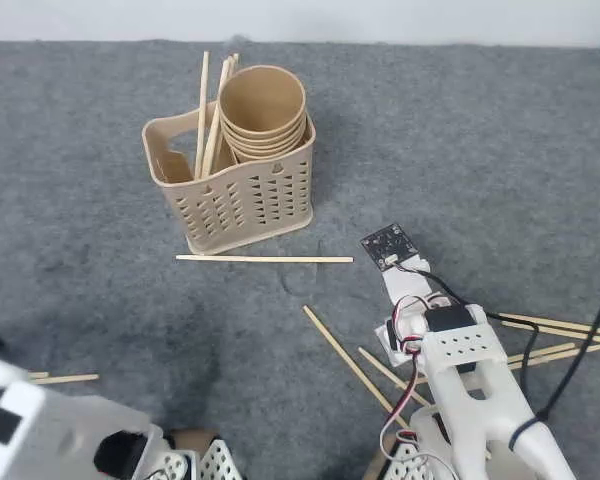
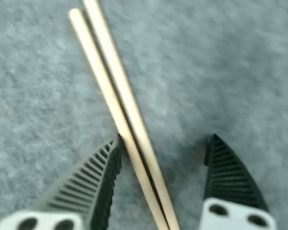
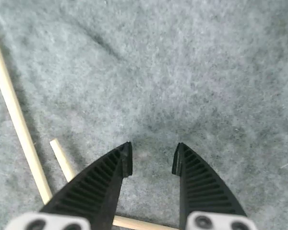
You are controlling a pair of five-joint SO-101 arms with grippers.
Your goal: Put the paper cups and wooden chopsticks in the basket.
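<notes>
Left pincer (image 2: 164, 143) spread wide, straddling two wooden chopsticks (image 2: 137, 127) that lie side by side on the grey carpet (image 2: 240, 72). Right pincer (image 3: 153, 148) narrowly parted, empty, over bare carpet. One beige basket (image 1: 240, 200) stands upright, holding one nested stack of paper cups (image 1: 263, 105), roughly five, and at least three upright chopsticks (image 1: 202, 110). At least six loose chopsticks (image 1: 265, 259) lie around it.

1 basket (image 1: 235, 205). 1 stack of cups (image 1: 263, 108) in it, approx 5 rims showing, exact no. unclear. Chopsticks in basket (image 1: 201, 110): at least 3. Loose chopsticks (image 1: 265, 259) on carpet (image 1: 480, 150), high view: approx 8, i.e. 1 by basket, 2 mid, approx 3 at right, 2 short ends at left. Left wrist view: 2 chopsticks (image 2: 129, 112) side by side. Right wrist view: 3 chopsticks (image 3: 20, 120), partly cut off.
</notes>
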